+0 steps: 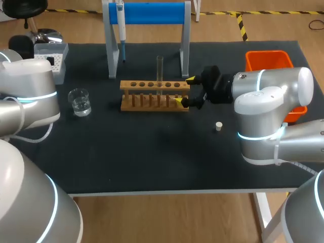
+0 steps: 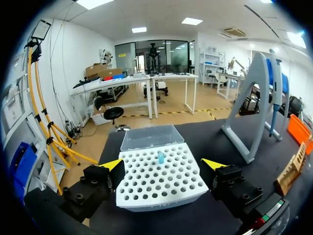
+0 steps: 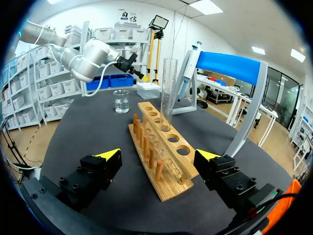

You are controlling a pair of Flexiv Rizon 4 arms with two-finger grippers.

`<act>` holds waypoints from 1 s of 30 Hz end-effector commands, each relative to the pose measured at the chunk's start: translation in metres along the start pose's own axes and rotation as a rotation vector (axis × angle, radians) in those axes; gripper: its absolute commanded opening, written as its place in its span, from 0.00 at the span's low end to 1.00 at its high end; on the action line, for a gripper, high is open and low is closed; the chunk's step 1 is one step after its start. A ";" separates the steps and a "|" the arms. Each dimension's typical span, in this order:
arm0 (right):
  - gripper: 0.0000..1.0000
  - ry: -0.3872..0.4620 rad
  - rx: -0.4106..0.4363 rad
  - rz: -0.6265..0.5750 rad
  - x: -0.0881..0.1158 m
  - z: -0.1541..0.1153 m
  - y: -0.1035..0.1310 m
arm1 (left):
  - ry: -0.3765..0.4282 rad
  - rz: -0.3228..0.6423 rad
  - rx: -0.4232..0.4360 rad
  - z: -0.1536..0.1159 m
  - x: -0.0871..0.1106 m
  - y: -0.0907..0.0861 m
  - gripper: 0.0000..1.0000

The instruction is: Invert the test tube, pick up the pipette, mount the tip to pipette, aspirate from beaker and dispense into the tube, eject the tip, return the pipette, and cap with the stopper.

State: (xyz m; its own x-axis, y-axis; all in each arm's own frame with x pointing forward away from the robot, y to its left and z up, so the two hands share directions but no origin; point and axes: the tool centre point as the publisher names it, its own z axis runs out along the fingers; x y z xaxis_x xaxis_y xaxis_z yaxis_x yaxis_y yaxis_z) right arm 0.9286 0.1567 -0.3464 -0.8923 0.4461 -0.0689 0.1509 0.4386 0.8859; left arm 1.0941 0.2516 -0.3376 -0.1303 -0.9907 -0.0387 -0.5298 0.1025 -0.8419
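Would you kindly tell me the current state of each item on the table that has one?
test tube, upright in the rack, uncapped
pipette, hanging on the stand
beaker, part filled with clear liquid
stopper, loose on the table
tip box, lid open, one blue tip inside
left gripper, open
right gripper, open
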 end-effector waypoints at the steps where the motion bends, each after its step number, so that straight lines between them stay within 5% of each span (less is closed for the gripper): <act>1: 1.00 0.002 -0.001 0.000 0.000 -0.001 0.000 | -0.004 0.001 0.007 0.008 0.001 0.001 1.00; 4: 1.00 0.002 -0.001 0.000 0.000 -0.001 0.000 | -0.003 0.001 0.007 0.010 0.001 0.001 1.00; 15: 1.00 0.002 -0.001 0.000 0.000 -0.001 0.000 | 0.003 0.000 0.007 0.017 0.002 0.000 0.67; 30: 1.00 0.002 -0.001 0.000 0.000 -0.001 0.000 | 0.004 0.001 0.006 0.027 0.004 -0.002 0.60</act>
State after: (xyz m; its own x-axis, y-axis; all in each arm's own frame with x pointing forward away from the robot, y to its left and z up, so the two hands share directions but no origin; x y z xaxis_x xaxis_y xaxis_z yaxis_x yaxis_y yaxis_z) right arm 0.9286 0.1567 -0.3464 -0.8923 0.4461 -0.0689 0.1509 0.4386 0.8859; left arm 1.1124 0.2458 -0.3465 -0.1379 -0.9898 -0.0351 -0.5279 0.1034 -0.8430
